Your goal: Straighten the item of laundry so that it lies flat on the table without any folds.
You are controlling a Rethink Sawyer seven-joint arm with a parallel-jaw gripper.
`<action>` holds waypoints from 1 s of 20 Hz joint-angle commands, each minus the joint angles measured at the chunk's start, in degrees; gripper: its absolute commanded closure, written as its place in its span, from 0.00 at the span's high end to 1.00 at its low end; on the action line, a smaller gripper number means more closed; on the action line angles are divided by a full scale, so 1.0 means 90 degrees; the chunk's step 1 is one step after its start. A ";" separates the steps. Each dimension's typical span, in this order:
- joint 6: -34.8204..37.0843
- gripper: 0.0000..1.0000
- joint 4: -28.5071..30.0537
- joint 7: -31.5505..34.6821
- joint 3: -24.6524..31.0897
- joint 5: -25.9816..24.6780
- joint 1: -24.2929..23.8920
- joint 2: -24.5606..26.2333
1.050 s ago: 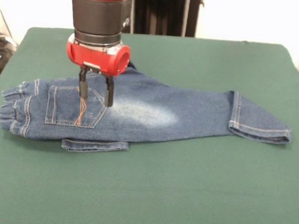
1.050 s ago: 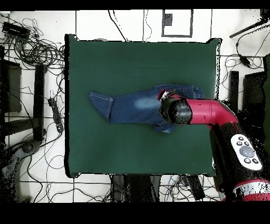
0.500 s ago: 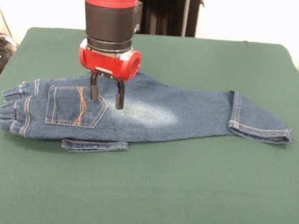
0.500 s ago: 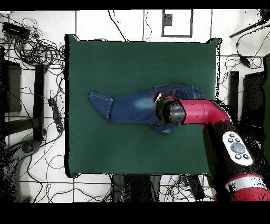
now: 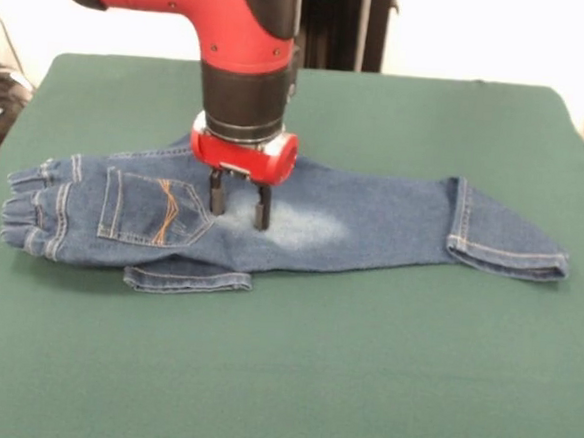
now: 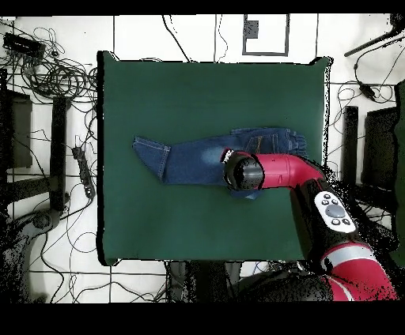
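Jeans are what your gripper stands over: you can see its two dark fingers pointing straight down and spread apart, with denim showing between them. The tips sit at the cloth surface just beside the back pocket, at the edge of the pale faded patch; whether they press into the fabric you cannot tell from the front view. Nothing is pinched between them. Above the fingers you see the red collar and black wrist of the arm, which bends off toward the upper left of the front view.

Moving outward, the pocket with its orange wavy stitching holds nothing that you can see. Beyond it the gathered waistband lies bunched at the left end. One leg runs out to the right, and its cuff is folded back on itself. A second hem pokes out from under the front edge, so that leg lies tucked beneath the rest. The garment is not flat.

From overhead the jeans lie across the middle of the green desk, well inside every edge, with the arm covering part of them beside the pocket and hiding the gripper. Cables lie on the floor around the desk.
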 commanded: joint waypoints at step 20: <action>0.0137 0.00 -0.0194 -0.0242 -0.0252 -0.0311 0.0200 0.0748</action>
